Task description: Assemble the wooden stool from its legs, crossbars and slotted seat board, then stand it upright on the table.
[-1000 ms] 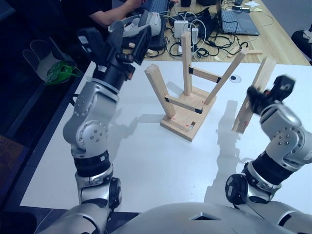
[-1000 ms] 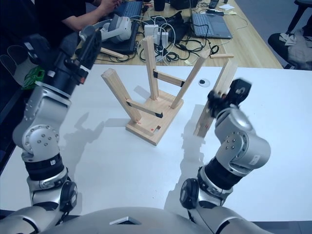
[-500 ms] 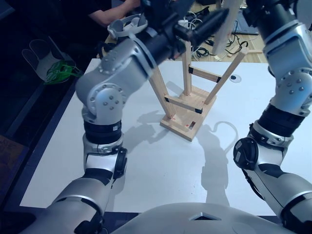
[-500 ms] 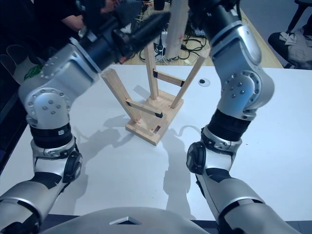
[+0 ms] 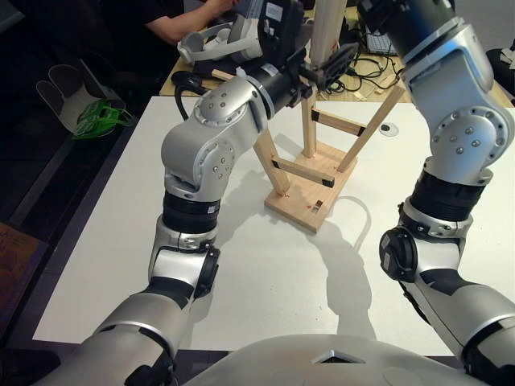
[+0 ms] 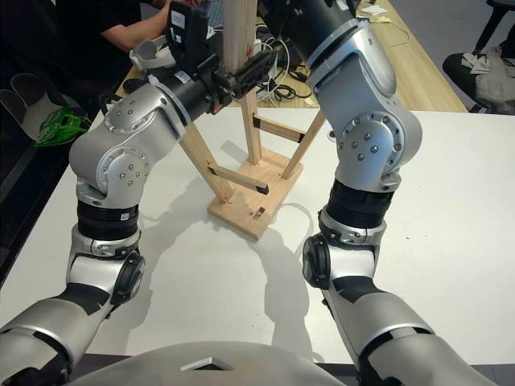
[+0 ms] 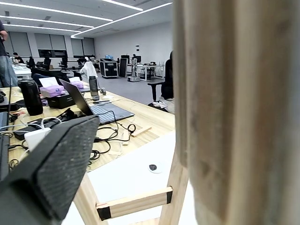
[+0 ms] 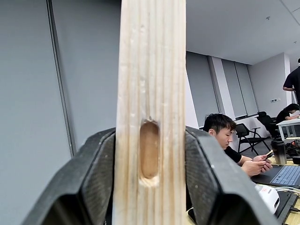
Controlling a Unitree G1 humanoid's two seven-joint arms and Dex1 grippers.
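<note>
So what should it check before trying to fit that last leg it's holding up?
1. Grip: right end effector shut on the fourth leg: ok.
2. Helper: left end effector open beside that leg, free to steady it: ok.
3. Base: three legs standing in the upturned seat board: ok.
4. Target: free slot at the board's near corner unobstructed: ok.
5. Alignment: fourth leg over that slot: not ok, it is held high above the stool.
6. Orientation: leg turned correctly for the crossbars: cannot tell.

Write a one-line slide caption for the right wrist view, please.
Right gripper clamped on a wooden stool leg, its oval slot in plain view.
</note>
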